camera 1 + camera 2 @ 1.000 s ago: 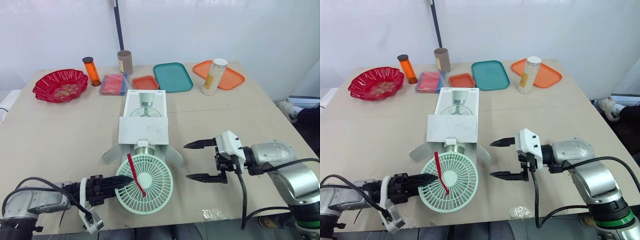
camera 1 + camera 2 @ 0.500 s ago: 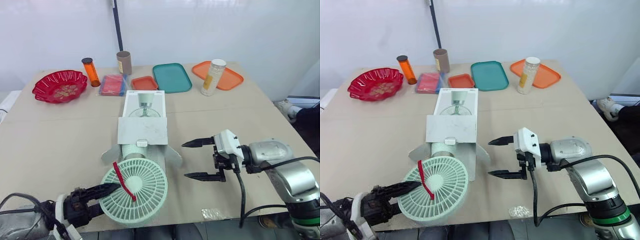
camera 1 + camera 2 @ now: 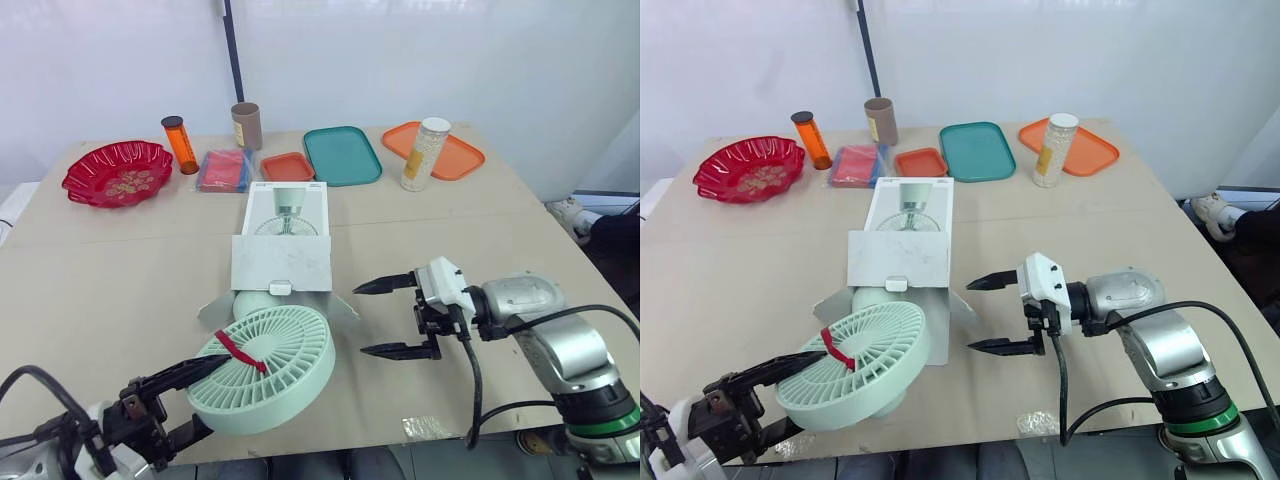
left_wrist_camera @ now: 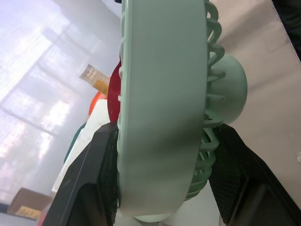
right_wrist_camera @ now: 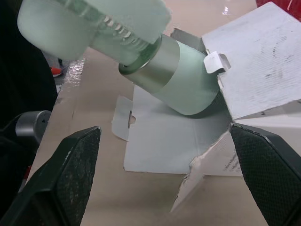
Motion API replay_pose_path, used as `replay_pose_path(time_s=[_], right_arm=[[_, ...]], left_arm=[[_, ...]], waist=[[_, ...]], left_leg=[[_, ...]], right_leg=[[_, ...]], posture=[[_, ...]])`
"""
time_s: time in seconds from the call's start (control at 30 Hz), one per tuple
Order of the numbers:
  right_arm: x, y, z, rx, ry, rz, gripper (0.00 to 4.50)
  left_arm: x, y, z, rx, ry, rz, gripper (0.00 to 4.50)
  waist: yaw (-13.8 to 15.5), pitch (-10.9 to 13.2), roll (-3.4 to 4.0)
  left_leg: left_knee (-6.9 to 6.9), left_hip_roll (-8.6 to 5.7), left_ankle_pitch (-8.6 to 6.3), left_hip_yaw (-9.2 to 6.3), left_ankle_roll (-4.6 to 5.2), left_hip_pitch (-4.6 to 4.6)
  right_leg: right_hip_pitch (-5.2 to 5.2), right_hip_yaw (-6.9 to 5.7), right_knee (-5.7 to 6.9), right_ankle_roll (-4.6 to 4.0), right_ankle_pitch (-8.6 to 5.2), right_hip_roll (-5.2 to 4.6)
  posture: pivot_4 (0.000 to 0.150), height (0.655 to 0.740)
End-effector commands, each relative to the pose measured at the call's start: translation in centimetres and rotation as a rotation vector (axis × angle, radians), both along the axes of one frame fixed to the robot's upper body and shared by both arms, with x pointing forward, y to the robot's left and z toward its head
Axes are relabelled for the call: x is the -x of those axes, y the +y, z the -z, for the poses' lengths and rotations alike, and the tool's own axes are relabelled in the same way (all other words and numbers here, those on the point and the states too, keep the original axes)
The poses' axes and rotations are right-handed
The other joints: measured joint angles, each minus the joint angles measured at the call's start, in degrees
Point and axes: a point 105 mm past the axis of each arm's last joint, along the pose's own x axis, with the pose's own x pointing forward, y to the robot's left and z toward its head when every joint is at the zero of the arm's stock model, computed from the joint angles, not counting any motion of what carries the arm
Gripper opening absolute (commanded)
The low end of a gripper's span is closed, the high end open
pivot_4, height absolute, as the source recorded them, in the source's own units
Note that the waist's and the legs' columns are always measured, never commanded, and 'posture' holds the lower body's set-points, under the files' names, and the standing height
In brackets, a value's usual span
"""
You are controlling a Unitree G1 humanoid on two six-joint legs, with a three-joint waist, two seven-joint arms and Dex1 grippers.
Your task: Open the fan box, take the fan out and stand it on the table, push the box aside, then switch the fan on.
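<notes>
The white fan box [image 3: 282,235] lies in the middle of the table with its near end open and its flaps spread. A pale green fan [image 3: 268,366] with a red strap [image 3: 238,350] across its grille is tilted back, its stem and base [image 5: 181,84] still at the box mouth. My left gripper [image 3: 215,392] is shut on the rim of the fan head, which shows edge-on between its fingers [image 4: 91,181]. My right gripper [image 3: 360,320] hangs open just right of the box mouth, holding nothing.
Along the far edge stand a red bowl [image 3: 118,172], an orange bottle [image 3: 180,143], a brown cup [image 3: 246,125], a pink packet [image 3: 226,168], a small orange tray [image 3: 288,165], a teal tray [image 3: 343,154] and an orange tray [image 3: 450,152] with a tall jar [image 3: 424,153].
My left gripper has drawn the fan head toward the near left and tipped it back flatter, pulling the fan further out of the box. The right gripper has edged slightly left.
</notes>
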Motion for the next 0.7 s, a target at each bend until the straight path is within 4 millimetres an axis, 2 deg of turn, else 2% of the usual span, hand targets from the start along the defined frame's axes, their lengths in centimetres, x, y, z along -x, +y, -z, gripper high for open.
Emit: replay_pose_path(time_s=[0.03, 0.3, 0.57, 0.7], right_arm=[[-0.1, 0.3, -0.8, -0.019, -0.037, -0.031, 4.50], [-0.1, 1.1, -1.3, -0.050, -0.026, -0.088, 4.50], [0.4, 1.3, -1.6, -0.046, 0.008, -0.164, 4.50], [0.5, 1.3, -2.1, -0.060, 0.021, -0.193, 4.50]], left_arm=[[1.3, 0.1, 0.2, -0.005, 0.057, -0.009, 2.25], [3.7, 0.5, 0.5, 0.013, 0.103, -0.070, 2.25], [4.8, 4.2, 1.3, 0.139, 0.169, -0.315, 2.25], [5.6, 5.0, 1.3, 0.148, 0.172, -0.381, 2.25]], waist=[[0.0, 0.0, -0.01], [0.1, 0.0, -0.07], [0.1, 0.0, -0.09], [0.1, 0.0, -0.12]], left_leg=[[0.01, 0.00, -0.01, 0.01, 0.01, 0.00], [0.01, 0.04, -0.04, 0.11, 0.05, -0.01], [0.01, 0.11, -0.10, 0.23, 0.17, -0.05], [0.01, 0.13, -0.11, 0.25, 0.18, -0.05]], right_leg=[[0.01, 0.00, -0.01, 0.01, -0.01, 0.00], [0.05, 0.02, -0.03, 0.02, -0.06, 0.00], [0.06, 0.02, -0.03, 0.16, -0.20, 0.00], [0.10, 0.02, -0.03, 0.13, -0.25, 0.01]], posture=[[0.150, 0.7384], [0.150, 0.7384], [0.150, 0.7384], [0.150, 0.7384]])
